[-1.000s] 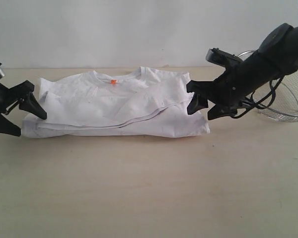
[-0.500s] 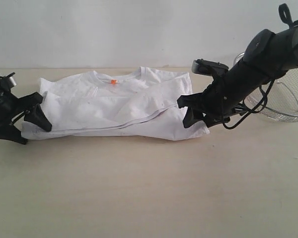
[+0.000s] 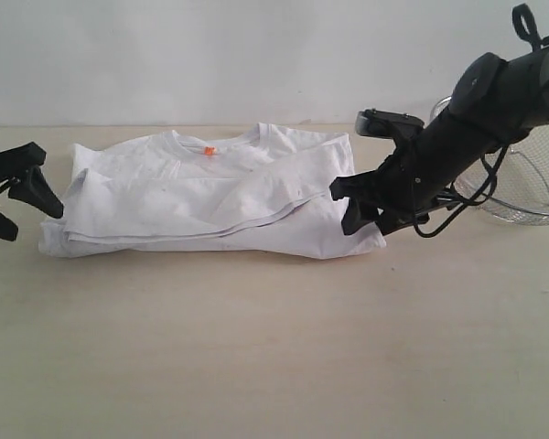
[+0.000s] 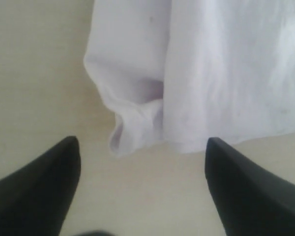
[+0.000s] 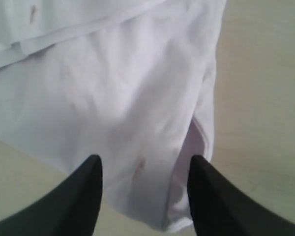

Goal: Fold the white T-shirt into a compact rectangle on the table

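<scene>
**White short-sleeved cotton T-shirt** (image 3: 210,197), lying flat on the pale beige wood-grained surface (image 3: 274,347), collar toward the far side. It is already reduced to a wide layered band, with an upper ply lying slantwise across the lower one.

**Step in hand (judged).** A grasp at the 2 short ends, ahead of a further fold. The band looks too long to count as a compact rectangle.

- The left gripper (image 3: 38,225) sits just off the shirt's left end. Its jaws are wide apart with nothing between them; the wrist view shows only bare surface and a rolled corner of cloth ahead.
- The right gripper (image 3: 364,227) sits over the near right corner. Its jaws are parted astride the hem, and no pinch is visible.

**Next move (judged).** Each pair of jaws should close on every ply at its corner, since a single ply would peel the stack. The ends should then be lifted evenly.

**Labels and writing.** There is 1 small orange neck tag (image 3: 209,150), too small to read. Faint reddish flecks (image 5: 137,168) show on the cloth and are not legible. No lettering is visible.

**Beyond the shirt.** A silver wire-mesh basket (image 3: 531,192) stands behind the right arm.
</scene>
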